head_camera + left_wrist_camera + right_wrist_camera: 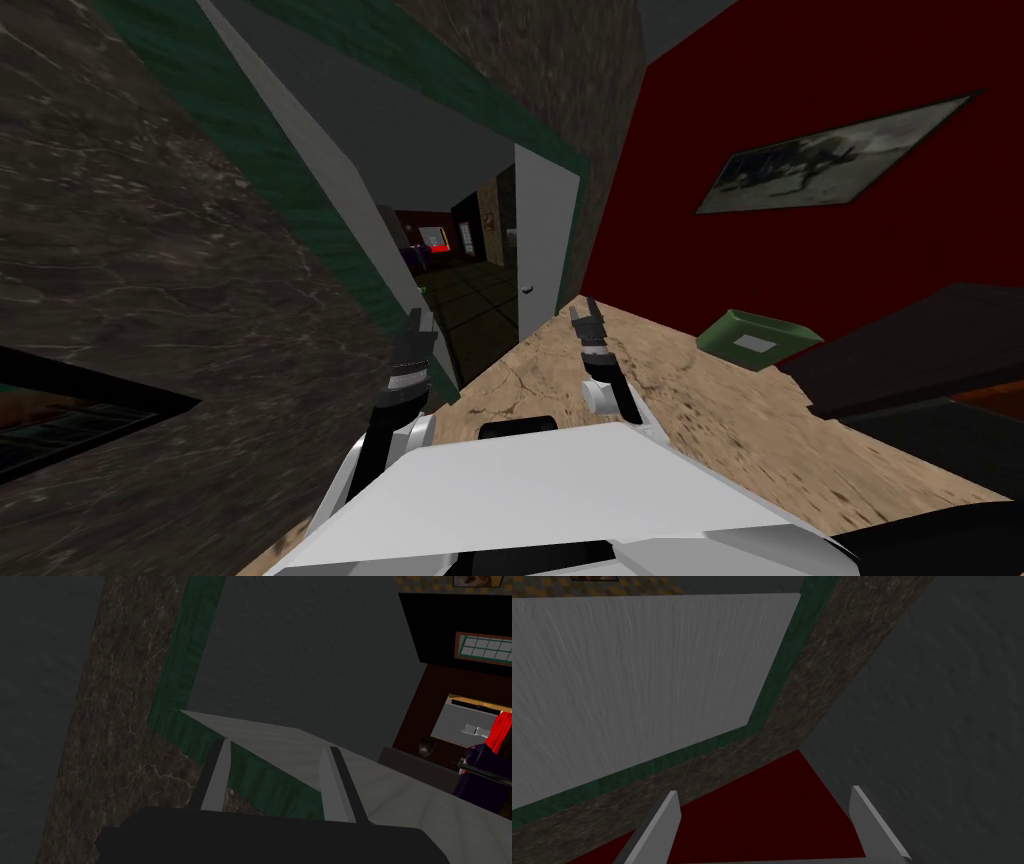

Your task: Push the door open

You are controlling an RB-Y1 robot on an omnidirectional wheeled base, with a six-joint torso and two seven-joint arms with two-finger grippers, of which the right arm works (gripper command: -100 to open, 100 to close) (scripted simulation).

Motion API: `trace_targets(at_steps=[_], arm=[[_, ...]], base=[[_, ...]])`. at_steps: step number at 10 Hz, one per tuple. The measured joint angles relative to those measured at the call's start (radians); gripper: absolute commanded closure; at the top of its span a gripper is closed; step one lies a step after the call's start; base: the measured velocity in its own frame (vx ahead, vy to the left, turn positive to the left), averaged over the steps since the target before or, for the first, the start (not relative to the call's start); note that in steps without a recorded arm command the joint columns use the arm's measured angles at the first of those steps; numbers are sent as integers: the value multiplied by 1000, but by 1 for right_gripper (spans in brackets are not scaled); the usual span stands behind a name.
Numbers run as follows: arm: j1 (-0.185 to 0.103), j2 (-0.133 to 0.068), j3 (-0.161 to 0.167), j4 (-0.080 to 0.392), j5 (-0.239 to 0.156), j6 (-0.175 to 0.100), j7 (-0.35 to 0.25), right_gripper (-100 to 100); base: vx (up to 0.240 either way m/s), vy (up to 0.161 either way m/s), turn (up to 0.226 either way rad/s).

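Two agape: left claw (275, 748), right claw (764, 791) (wrist view: white door (637, 676), green frame (772, 691)); head view: doorknob (527, 290).

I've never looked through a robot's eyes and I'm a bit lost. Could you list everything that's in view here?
door: 2 leaves, pale grey, one at each side of the opening
knob: 1, pale, on the right leaf's edge
door frame: 1, green, around the opening
stone wall: 1, dark brown, left of the doorway
red wall: 1, dark red, on the right
picture: 1, grey, dark-framed, on the red wall
box: 1, green, on the floor by the red wall
furniture: 1, dark, far right
floor: tan
left claw: 1, open, by the left leaf
right claw: 1, open, near the right leaf
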Motion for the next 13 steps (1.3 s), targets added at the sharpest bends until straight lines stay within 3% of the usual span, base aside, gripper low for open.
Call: trace_targets(at_steps=[2, 13], arm=[[-26, -4, 2, 50, 9, -4, -4, -100], [-168, -15, 25, 401, 70, -84, -24, -100]], base=[[89, -72, 51], [93, -72, 55]])
